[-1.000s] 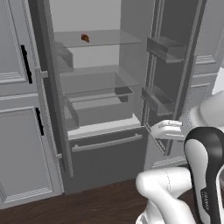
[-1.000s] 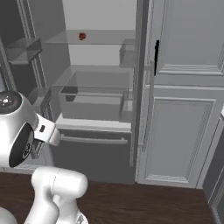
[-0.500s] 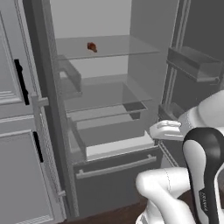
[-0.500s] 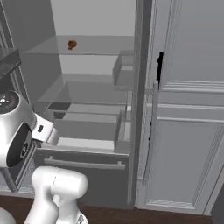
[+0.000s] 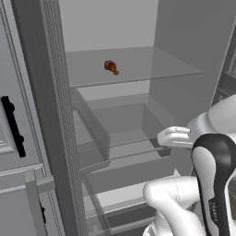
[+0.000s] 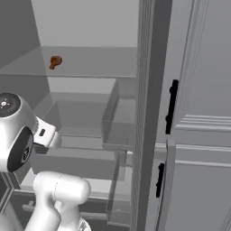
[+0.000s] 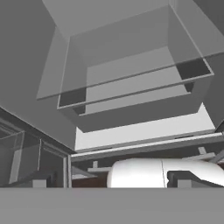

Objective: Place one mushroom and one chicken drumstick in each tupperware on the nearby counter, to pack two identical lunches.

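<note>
Upper left of both base views, a brown chicken drumstick (image 5: 110,67) lies on a glass fridge shelf (image 5: 152,69); the hand's state cannot be told.

The fridge (image 5: 115,27) stands open, its glass shelf (image 5: 138,69) running across the upper part; below it sit clear drawers (image 7: 131,83), one above another, seemingly bare, though the glass makes that hard to judge; grey cabinet doors (image 6: 198,135) with black handles (image 6: 171,106) flank the right side.
</note>
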Controlling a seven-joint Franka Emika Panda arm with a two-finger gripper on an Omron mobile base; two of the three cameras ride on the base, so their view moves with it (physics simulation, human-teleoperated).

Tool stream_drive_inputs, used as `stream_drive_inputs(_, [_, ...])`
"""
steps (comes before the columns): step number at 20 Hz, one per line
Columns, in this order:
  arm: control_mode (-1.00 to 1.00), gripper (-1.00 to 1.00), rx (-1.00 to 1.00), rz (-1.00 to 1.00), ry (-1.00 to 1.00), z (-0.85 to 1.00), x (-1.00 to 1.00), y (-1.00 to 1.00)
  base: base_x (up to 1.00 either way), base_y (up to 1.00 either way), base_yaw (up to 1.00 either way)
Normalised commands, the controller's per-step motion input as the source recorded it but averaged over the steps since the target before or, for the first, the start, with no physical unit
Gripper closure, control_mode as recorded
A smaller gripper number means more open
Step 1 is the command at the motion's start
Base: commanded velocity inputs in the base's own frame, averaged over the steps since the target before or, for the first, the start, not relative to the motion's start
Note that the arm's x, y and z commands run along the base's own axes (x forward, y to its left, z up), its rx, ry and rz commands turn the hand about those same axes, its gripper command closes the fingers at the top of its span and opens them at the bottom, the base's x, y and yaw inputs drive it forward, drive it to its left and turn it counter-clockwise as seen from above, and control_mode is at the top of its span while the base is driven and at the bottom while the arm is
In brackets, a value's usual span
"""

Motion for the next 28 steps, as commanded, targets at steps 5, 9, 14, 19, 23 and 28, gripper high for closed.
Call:
stream_drive_inputs(5, [-1.0,-1.0,0.0,0.0,-0.02,0.01,0.18,0.0,0.11,0.0,0.0])
stream_drive_inputs(9, [-1.0,-1.0,-0.03,0.02,-0.23,0.52,-0.04,0.0,0.0,0.0,0.0])
stream_drive_inputs(14, [-1.0,-1.0,-0.11,0.03,-0.19,0.83,0.0,0.0,0.0,0.0,0.0])
stream_drive_inputs(19, [-1.0,-1.0,-0.09,0.01,-0.03,0.99,0.03,0.09,0.0,0.0,0.0])
stream_drive_inputs(23, [-1.0,-1.0,-0.03,0.01,-0.03,0.5,0.34,0.1,0.0,0.0,0.0])
stream_drive_inputs(28, [-1.0,-1.0,0.0,0.03,0.0,-0.07,0.73,0.13,0.0,0.0,0.0])
